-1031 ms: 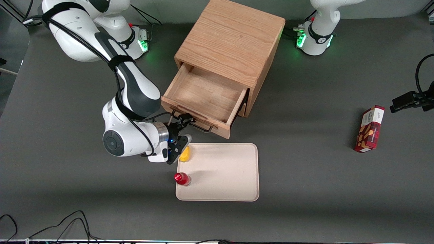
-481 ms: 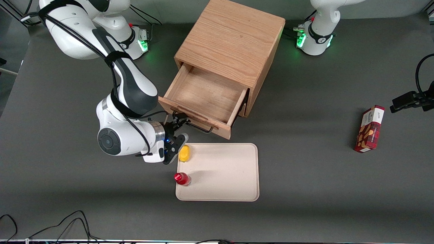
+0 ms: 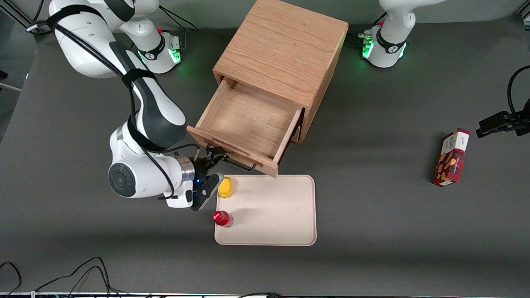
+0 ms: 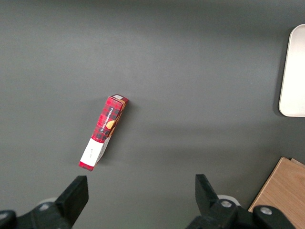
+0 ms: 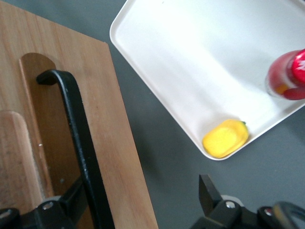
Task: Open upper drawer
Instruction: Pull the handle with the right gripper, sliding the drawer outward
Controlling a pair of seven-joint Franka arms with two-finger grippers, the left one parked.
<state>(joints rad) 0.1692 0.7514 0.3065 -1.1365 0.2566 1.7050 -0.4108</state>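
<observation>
The oak cabinet (image 3: 281, 49) stands at the middle of the table. Its upper drawer (image 3: 248, 120) is pulled well out, and its bare wooden inside shows from above. A thin black bar handle (image 3: 237, 164) runs along the drawer front (image 5: 112, 119). My gripper (image 3: 212, 170) is in front of the drawer at the handle's end toward the working arm, and it is open. In the right wrist view one finger (image 5: 71, 200) sits tucked under the handle (image 5: 78, 138), while the other finger (image 5: 209, 193) hangs over bare table. The gripper's midpoint (image 5: 140, 205) lies just off the drawer front's edge.
A cream tray (image 3: 273, 215) lies nearer the camera than the drawer, almost touching its front corner. On it are a yellow piece (image 3: 225, 187) and a red bottle (image 3: 222, 218). A red box (image 3: 451, 157) lies toward the parked arm's end.
The upper drawer has slid farther out of the cabinet, toward the camera and the working arm's end. The gripper moved the same way, staying at the handle.
</observation>
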